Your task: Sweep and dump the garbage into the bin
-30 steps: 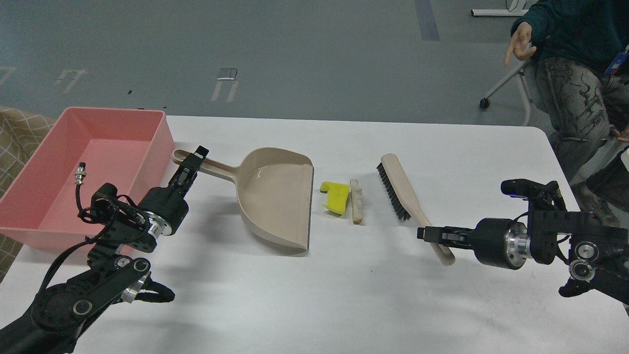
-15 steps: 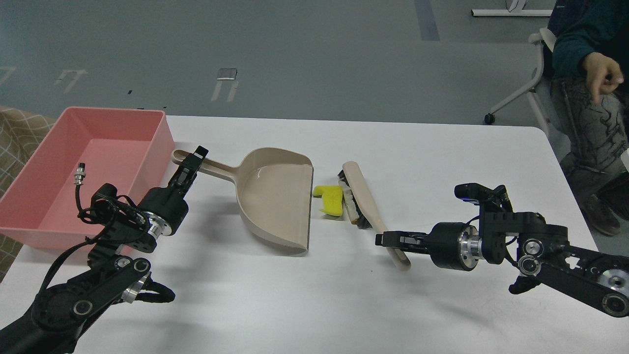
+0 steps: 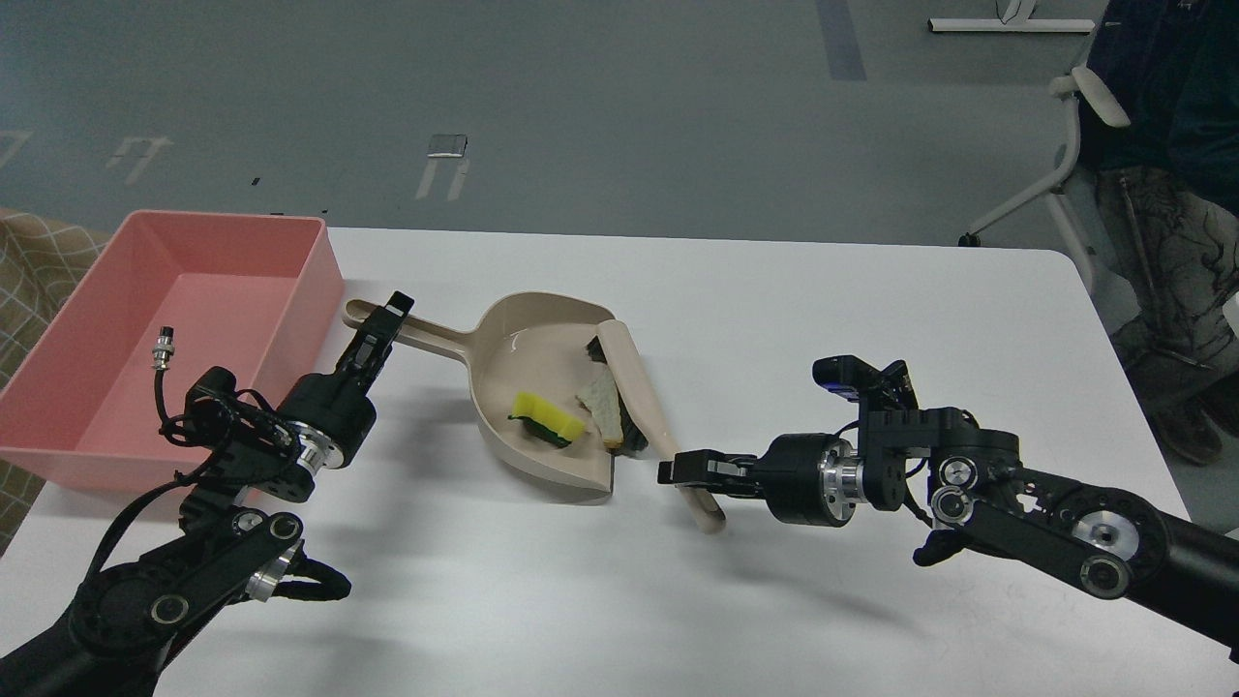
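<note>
The yellow chunk [image 3: 548, 418] and the tan stick [image 3: 602, 405] lie inside the beige dustpan [image 3: 528, 368], near its open right edge. My right gripper [image 3: 680, 470] is shut on the handle of the beige brush [image 3: 634, 382], whose black bristles rest at the pan's mouth against the stick. My left gripper [image 3: 385, 322] is shut on the dustpan's long handle [image 3: 426, 336]. The pink bin [image 3: 92, 310] stands at the table's left end, just left of my left gripper, and looks empty.
The white table [image 3: 823, 319] carries all of this. A woven chair or basket [image 3: 29, 281] sits beyond the bin on the left. A seated person [image 3: 1162, 203] and an office chair [image 3: 1060, 155] are at the far right.
My right gripper swept the brush leftward across the table, pushing the yellow chunk and the tan stick from the table into the dustpan. The left arm and dustpan barely moved. The person leaned back.
</note>
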Controlling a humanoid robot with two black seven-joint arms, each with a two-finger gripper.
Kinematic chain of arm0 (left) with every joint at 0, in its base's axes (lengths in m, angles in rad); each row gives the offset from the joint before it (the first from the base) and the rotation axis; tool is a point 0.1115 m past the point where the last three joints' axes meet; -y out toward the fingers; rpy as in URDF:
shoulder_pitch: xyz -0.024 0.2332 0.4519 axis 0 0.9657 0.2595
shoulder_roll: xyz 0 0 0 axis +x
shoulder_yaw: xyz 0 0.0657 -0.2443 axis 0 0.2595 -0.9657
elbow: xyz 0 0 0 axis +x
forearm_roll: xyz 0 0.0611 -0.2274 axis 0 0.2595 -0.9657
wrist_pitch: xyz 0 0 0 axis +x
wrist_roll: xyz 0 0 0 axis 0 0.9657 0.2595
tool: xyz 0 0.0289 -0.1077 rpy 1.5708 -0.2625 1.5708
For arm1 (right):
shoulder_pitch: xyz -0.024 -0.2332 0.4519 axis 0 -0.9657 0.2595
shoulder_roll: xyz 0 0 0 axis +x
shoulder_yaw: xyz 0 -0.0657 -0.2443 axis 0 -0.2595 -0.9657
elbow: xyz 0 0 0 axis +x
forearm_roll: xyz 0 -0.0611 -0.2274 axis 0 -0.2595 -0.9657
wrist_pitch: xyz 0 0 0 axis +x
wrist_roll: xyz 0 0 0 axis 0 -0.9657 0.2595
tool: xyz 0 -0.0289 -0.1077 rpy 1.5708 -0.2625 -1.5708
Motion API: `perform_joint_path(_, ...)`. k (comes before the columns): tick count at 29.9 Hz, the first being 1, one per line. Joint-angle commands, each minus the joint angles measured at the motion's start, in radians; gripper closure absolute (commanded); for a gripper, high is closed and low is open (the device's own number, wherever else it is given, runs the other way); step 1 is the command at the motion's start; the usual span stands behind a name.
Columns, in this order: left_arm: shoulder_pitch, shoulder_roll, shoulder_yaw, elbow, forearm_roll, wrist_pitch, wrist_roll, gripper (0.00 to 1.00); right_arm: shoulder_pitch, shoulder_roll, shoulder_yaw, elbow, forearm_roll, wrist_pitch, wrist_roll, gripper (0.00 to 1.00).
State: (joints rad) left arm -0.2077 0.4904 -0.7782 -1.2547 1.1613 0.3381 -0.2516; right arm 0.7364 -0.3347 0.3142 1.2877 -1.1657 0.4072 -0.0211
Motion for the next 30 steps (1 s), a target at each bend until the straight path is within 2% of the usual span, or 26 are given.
perform_joint_path(1, 0.002, -0.003, -0.001, 0.000, 0.000, 0.001, 0.000, 1.00, 0.017, 0.040, 0.003, -0.024, 0.000, -0.001, 0.000, 0.96)
perform_joint_path(9, 0.017, -0.004, -0.003, 0.000, -0.011, 0.004, -0.017, 1.00, 0.024, 0.088, 0.049, -0.028, 0.000, 0.004, -0.002, 0.96)
perform_joint_path(15, 0.017, -0.035, -0.016, 0.020, -0.034, 0.004, -0.017, 1.00, 0.058, 0.074, 0.068, -0.010, 0.001, 0.004, -0.010, 0.95)
perform_joint_path(22, 0.004, -0.059, -0.023, 0.046, -0.230, 0.001, -0.029, 1.00, 0.084, -0.065, 0.176, -0.005, 0.006, 0.050, -0.010, 0.95)
perform_joint_path(30, -0.036, -0.067, -0.026, 0.054, -0.321, -0.001, -0.040, 1.00, 0.023, -0.243, 0.213, 0.010, 0.006, 0.038, -0.008, 0.95)
